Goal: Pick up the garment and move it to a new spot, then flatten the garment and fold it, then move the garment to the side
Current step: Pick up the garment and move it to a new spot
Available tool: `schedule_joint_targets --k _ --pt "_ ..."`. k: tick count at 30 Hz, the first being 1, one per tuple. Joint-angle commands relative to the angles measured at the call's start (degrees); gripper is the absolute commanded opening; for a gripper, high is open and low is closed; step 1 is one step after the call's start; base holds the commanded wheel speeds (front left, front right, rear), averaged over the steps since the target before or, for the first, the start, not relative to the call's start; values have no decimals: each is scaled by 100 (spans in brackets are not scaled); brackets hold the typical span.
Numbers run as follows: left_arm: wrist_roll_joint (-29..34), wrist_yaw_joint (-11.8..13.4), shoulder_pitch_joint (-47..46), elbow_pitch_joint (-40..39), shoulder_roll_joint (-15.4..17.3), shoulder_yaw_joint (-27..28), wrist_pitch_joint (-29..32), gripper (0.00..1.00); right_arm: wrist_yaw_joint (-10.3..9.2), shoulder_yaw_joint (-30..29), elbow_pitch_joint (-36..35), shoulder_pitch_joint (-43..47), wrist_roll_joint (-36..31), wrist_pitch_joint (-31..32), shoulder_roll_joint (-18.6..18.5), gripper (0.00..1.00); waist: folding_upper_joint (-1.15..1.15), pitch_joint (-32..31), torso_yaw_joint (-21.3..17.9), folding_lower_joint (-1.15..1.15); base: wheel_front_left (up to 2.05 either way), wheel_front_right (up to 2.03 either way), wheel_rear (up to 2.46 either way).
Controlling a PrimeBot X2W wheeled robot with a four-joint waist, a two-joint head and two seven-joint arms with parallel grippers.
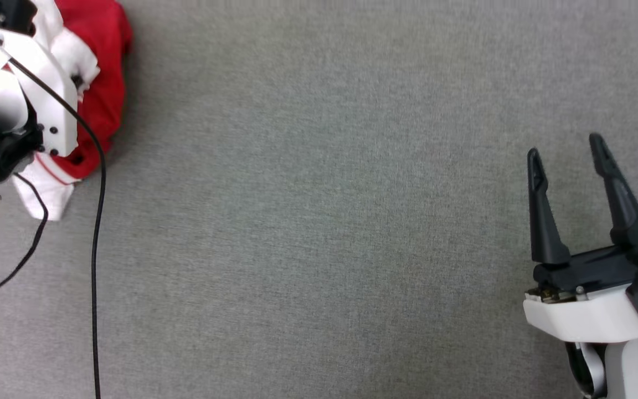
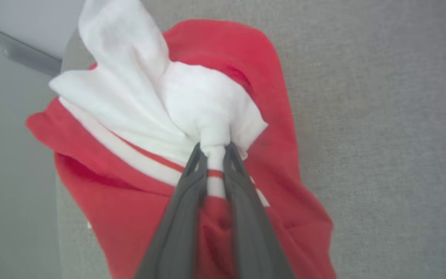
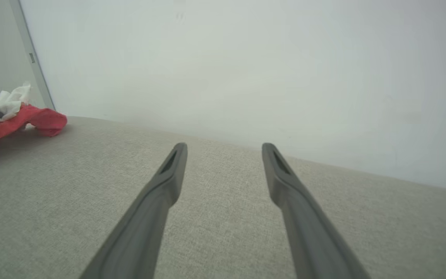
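Since the red jersey T-shirt (image 2: 273, 85), crumpled at the far-left edge of the grey surface (image 1: 319, 221), is pinched only by a thin white sleeve fold in the left gripper (image 2: 216, 149), it may slip on lifting — the distant right gripper (image 1: 565, 145) hangs spread.

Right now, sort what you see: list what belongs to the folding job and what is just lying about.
Job: garment, crumpled; left gripper, shut on its white fabric; right gripper, open and empty.
Just there: black cable, trailing over the grey surface; pale wall.
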Motion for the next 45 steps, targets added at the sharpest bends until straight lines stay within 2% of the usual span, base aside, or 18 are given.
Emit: schedule_joint_targets --k 1,9,18,25,31,40,45 --pt "39 -1 -66 -51 37 -40 -92 0 -4 11 8 70 37 -13 3 100 0 -275 83 0 0 0 0" --pt "250 -1 -209 -548 90 -554 -960 0 -4 56 168 320 293 -13 3 100 0 -930 70 0 0 0 0" --pt "530 -2 -272 -1271 -241 -1214 -1516 0 -4 -40 222 544 569 -13 5 100 0 -1304 -254 0 0 0 0" --pt "700 -1 -231 -1564 -906 -1817 -1845 0 -4 -73 250 504 730 -13 4 100 0 -1353 -707 0 0 0 0" --pt "720 -1 -255 -1455 -1574 -2456 -2160 0 -4 -146 264 490 871 -13 5 100 0 -1287 -1152 0 0 0 0" --pt "746 -1 39 -764 -2697 -3269 -2630 0 -4 -406 259 437 978 -13 6 100 0 -1036 -1560 0 0 0 0" --pt "873 -1 376 -371 -3120 -3467 -2678 0 -4 -470 284 386 1002 -13 6 100 0 -905 -1636 0 0 0 0"
